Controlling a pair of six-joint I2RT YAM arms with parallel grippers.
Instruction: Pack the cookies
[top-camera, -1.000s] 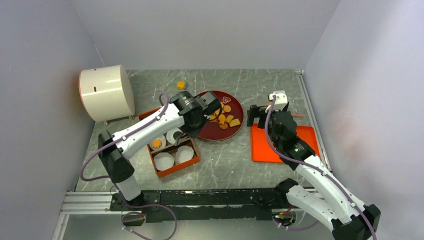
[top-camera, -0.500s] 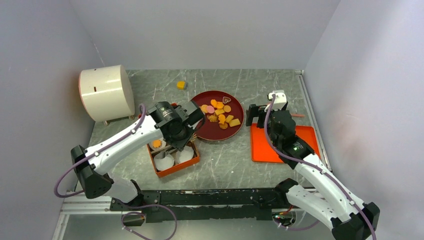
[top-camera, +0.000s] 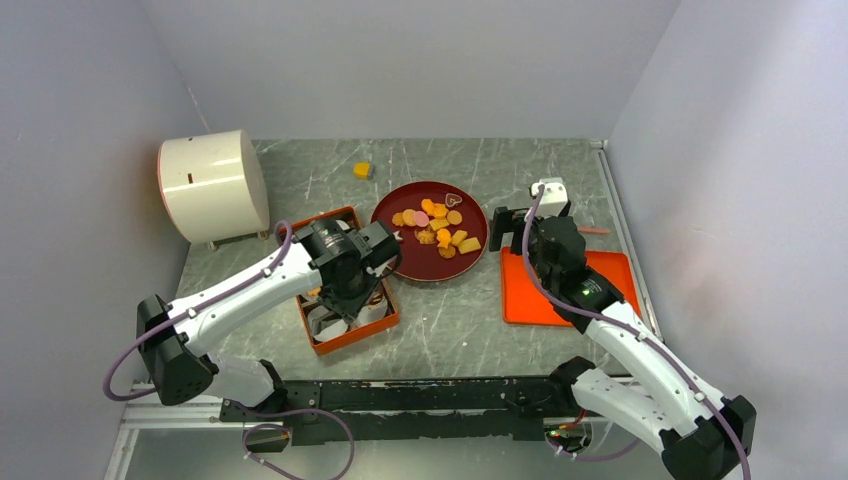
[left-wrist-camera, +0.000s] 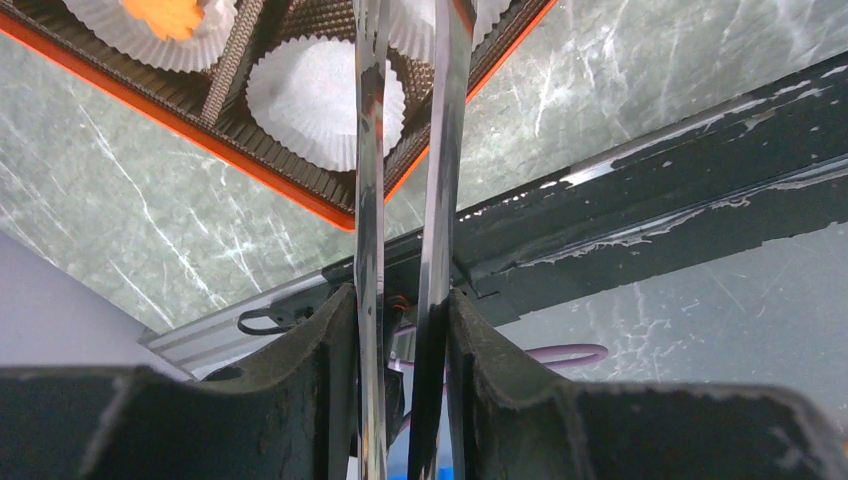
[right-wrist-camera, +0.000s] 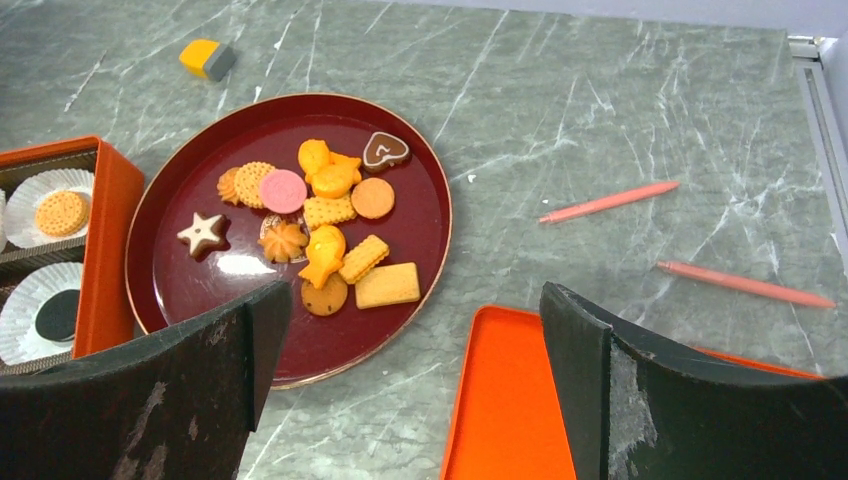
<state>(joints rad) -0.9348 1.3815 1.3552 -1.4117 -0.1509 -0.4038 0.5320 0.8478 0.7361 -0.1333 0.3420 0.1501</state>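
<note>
At least 3 cookies (right-wrist-camera: 62, 213) are boxed, about 13 left on the plate (right-wrist-camera: 415, 230); tongs (left-wrist-camera: 370, 200) are pinched by the left gripper (left-wrist-camera: 400, 320), right gripper (right-wrist-camera: 415, 310) spread.

small cookies (right-wrist-camera: 322, 182), mostly orange and yellow, plus a pink round (right-wrist-camera: 283, 190), white star (right-wrist-camera: 203, 234), dark heart (right-wrist-camera: 385, 150), flat in a loose bunch just ahead of the right gripper (right-wrist-camera: 415, 300), two more cookies off its left
</note>
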